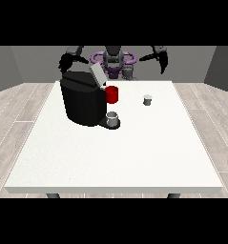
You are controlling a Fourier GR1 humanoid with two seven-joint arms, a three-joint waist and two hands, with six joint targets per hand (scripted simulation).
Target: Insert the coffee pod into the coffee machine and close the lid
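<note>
White bench (110, 162) carries black coffee machine (82, 100), lid (97, 74) raised, coffee pod (147, 99) apart; both hands' fingers unreadable.

Bare test room, large white table (134, 162), grey walls (29, 62), pale plank floor (20, 102)

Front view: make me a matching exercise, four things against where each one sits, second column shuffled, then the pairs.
Things:
1. coffee machine
2. red cup
3. coffee pod
4. grey cup

Places:
A. alone on the table, towards the view's right of the machine
B. at the machine's base, on its front tray
C. on the table's left part in the view, lid raised
D. just right of the machine's upper body in the view

Pairs: 1-C, 2-D, 3-A, 4-B
</note>
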